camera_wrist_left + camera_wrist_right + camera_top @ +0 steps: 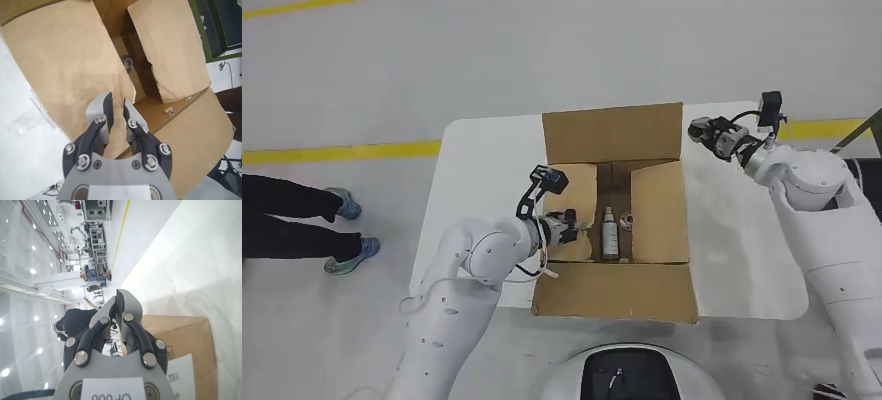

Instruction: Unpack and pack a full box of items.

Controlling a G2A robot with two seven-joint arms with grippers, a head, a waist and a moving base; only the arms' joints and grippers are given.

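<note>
Cardboard box (614, 292) stands open on the white table (482, 170), with its near flap folded out toward the robot. The left gripper (117, 106) hovers just above the left inner flap (66, 66), its fingers a little apart and nothing between them. This flap and the right inner flap (170, 47) lean inward and cover much of the opening. In the gap between them lie a bottle (610, 233) and, near it, a metal ring piece (128, 63). A clear plastic bag (20, 123) lies on the table beside the box. Farther away, the right gripper (705, 130) is outside the box, near its far right corner, with the fingers pressed together and holding nothing.
</note>
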